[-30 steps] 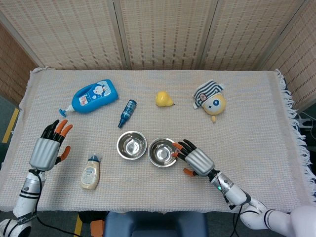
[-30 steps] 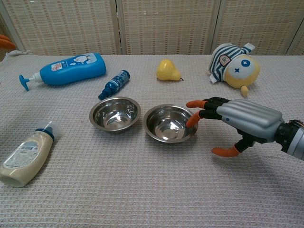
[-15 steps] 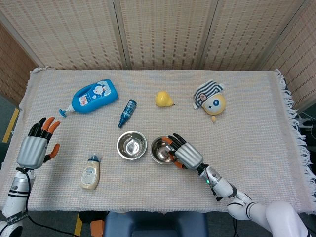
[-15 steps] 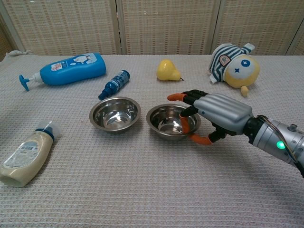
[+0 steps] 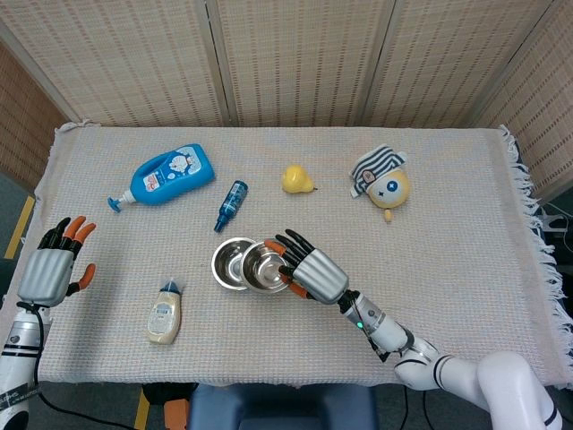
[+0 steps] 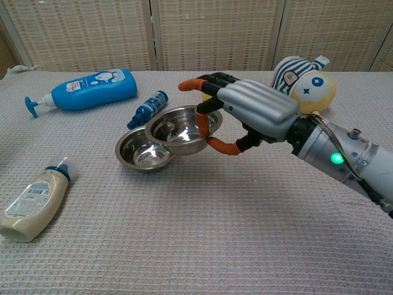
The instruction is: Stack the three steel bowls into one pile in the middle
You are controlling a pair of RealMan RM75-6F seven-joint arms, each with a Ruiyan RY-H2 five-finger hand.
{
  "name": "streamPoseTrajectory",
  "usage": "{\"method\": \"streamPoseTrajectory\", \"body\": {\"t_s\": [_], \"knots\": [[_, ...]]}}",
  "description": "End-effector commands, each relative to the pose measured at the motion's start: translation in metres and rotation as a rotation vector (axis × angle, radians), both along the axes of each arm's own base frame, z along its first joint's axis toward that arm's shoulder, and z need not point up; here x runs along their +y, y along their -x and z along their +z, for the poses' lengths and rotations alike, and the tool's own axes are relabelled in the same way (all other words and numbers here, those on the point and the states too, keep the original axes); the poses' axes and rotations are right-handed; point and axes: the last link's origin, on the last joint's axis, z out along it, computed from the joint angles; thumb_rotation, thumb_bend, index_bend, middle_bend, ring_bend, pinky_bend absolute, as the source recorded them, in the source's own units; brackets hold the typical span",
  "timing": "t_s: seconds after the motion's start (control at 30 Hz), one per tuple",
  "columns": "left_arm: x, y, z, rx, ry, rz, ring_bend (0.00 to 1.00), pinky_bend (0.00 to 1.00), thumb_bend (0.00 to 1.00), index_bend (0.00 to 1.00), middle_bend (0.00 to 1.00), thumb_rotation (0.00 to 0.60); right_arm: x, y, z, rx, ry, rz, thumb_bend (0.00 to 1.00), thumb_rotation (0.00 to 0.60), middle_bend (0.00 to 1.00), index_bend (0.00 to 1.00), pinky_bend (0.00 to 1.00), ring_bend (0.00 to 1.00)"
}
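Two steel bowls show. One bowl (image 5: pixel 229 264) (image 6: pixel 140 155) rests on the cloth in the middle. My right hand (image 5: pixel 311 271) (image 6: pixel 253 109) grips the second bowl (image 5: pixel 266 266) (image 6: pixel 180 129) by its right rim, with fingers over the edge and the thumb underneath. This bowl hangs tilted in the air, overlapping the right side of the resting bowl. My left hand (image 5: pixel 47 269) hovers at the table's left edge with fingers spread and nothing in it; the chest view does not show it.
A big blue pump bottle (image 5: pixel 168 175) (image 6: pixel 92 88) and a small blue bottle (image 5: pixel 231 204) (image 6: pixel 147 109) lie behind the bowls. A yellow pear (image 5: pixel 296 179) and plush toy (image 5: pixel 382 182) (image 6: pixel 305 83) sit at the back. A cream bottle (image 5: pixel 165 313) (image 6: pixel 34 203) lies front left.
My right hand closed on the right bowl's rim, lifted it and carried it left over the other bowl. My left hand drew back toward the table's left edge.
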Motion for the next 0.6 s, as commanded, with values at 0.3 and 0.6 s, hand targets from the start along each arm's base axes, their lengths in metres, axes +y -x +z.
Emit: {"method": "streamPoseTrajectory", "body": {"t_s": [0.3,0.6], "knots": [[-0.002,0.007,0.018,0.01,-0.029,0.038,0.0,0.15,0.4,0.11,0.03,0.6,-0.028,-0.052,-0.052,0.054,-0.029,-0.015,0.41,0.6,0.08,0.51,0.0,0.0],[-0.006,0.009,0.019,0.025,-0.017,0.051,0.0,0.15,0.4,0.11,0.03,0.6,-0.036,-0.039,-0.054,0.091,-0.08,-0.105,0.18,0.6,0.01,0.0,0.0,0.0]]}}
